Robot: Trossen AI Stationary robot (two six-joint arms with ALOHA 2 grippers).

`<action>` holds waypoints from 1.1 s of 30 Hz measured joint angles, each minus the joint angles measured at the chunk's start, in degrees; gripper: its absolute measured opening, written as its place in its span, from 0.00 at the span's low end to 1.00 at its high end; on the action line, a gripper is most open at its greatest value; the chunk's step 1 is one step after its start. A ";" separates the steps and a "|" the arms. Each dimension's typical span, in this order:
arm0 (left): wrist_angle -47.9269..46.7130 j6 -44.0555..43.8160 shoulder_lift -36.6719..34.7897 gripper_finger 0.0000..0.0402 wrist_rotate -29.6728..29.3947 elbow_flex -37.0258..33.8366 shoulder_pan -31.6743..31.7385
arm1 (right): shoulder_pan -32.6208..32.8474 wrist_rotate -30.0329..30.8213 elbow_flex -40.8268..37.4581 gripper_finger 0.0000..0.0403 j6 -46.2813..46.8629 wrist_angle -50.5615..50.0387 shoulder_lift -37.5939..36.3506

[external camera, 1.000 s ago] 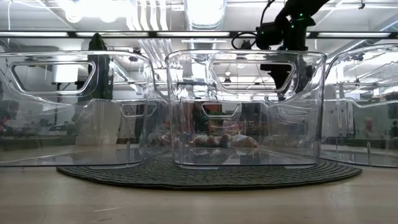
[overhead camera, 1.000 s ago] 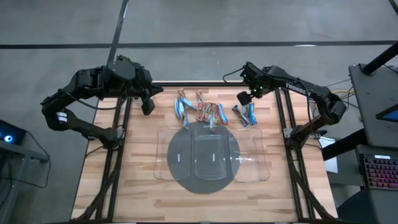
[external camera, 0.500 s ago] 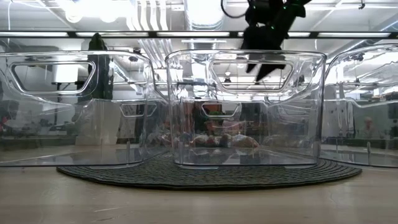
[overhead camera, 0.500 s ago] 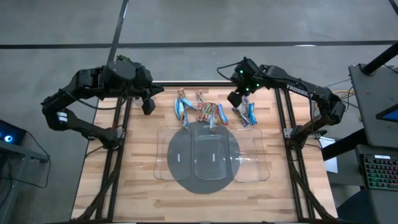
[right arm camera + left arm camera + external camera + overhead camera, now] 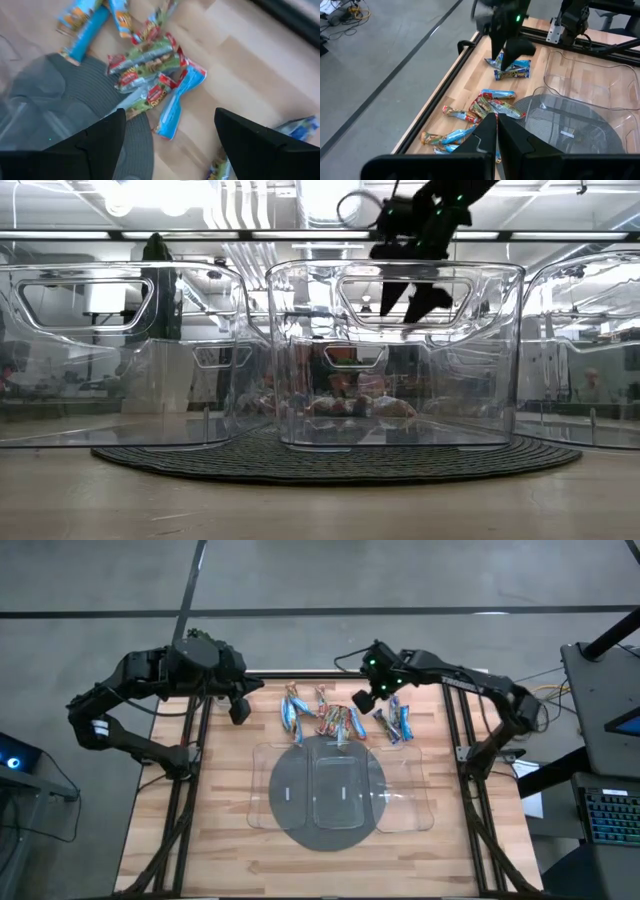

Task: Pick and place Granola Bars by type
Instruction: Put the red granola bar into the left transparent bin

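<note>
Granola bars lie flat on the wood near the table's far edge in three loose groups: light blue ones on the left [image 5: 293, 708], a red-green and blue pile in the middle [image 5: 336, 721], and blue ones on the right [image 5: 396, 723]. My right gripper [image 5: 362, 699] hangs open above the middle pile, pointing steeply down. In its wrist view its fingers stand on either side of the pile [image 5: 150, 70] and a light blue bar [image 5: 179, 102], clear of both. My left gripper [image 5: 238, 710] waits shut over the table's far left corner, fingers together [image 5: 495, 135].
Three clear plastic trays [image 5: 285, 790] [image 5: 337, 762] [image 5: 408, 795] stand side by side nearer than the bars, the middle one on a round grey mat [image 5: 328, 835]. Dark frame rails [image 5: 200, 740] [image 5: 455, 730] run along both sides. Bare wood lies toward the near edge.
My right gripper has gone toward the table's left edge along the far side, from over the right group of bars to over the middle pile, tipping further downward. It has stayed open. The bars have not moved.
</note>
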 joint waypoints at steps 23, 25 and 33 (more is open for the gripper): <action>-0.02 -0.53 -0.01 0.00 0.00 0.00 -0.01 | 1.07 0.48 0.05 0.68 4.33 4.65 12.88; -0.02 -0.52 0.00 0.00 0.00 0.00 0.01 | 1.18 0.48 0.07 0.67 4.31 5.12 13.41; -0.02 -0.52 0.00 0.00 0.00 0.00 -0.01 | 1.46 0.48 0.05 0.64 4.50 5.38 17.58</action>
